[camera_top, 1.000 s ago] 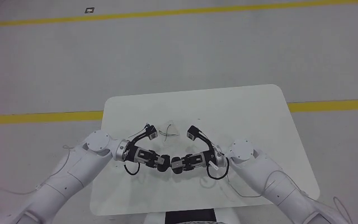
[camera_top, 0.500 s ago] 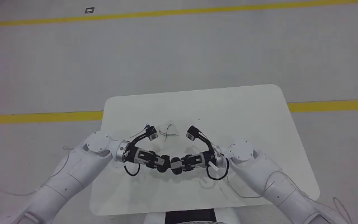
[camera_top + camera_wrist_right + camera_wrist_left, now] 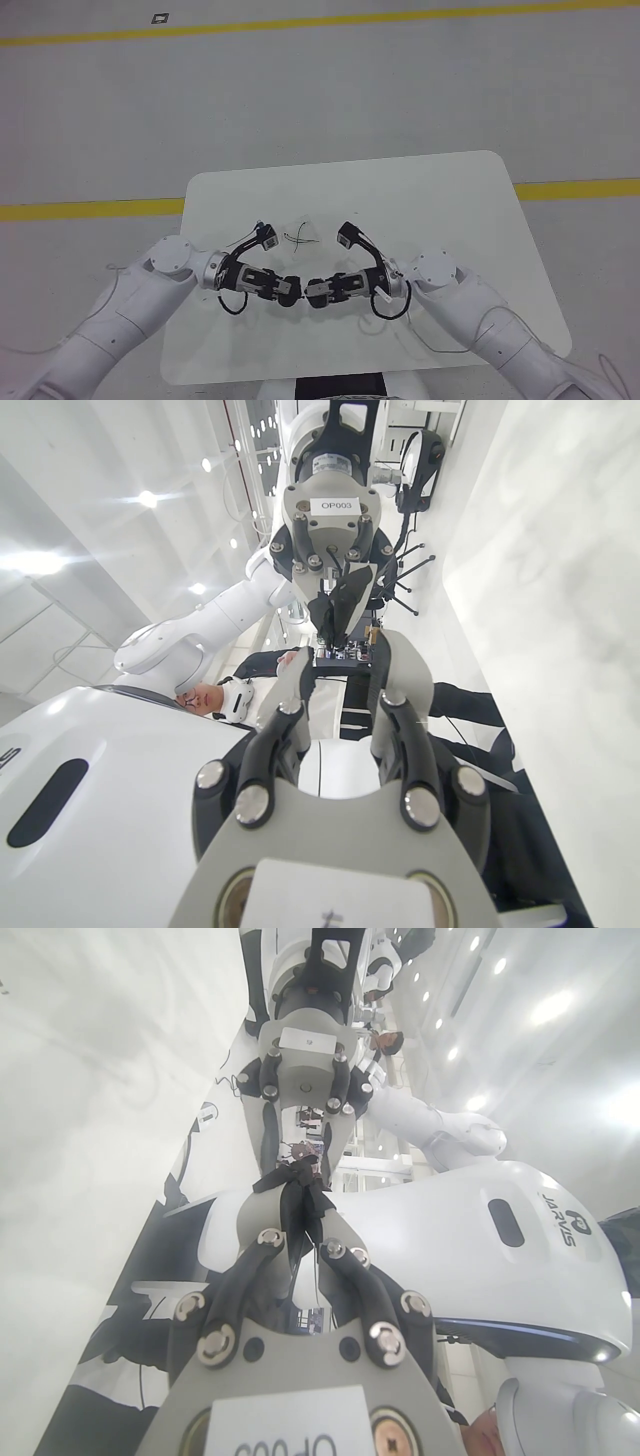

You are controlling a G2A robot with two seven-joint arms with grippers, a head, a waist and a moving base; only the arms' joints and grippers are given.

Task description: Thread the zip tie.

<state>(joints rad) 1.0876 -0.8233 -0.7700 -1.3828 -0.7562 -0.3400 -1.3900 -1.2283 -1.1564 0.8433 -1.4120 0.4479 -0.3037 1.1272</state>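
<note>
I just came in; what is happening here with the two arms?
The two arms meet tip to tip above the near half of the white table. The left gripper is shut on a black zip tie, which sticks out toward the right gripper. The right gripper is open, its fingers at the tie's free end and not yet closed on it.

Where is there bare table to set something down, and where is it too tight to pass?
Bare: the table along its far edge, and the wide patch from the thin dark strands out past the right arm's elbow. Crowded: the near middle, where the left gripper and right gripper meet tip to tip.
</note>
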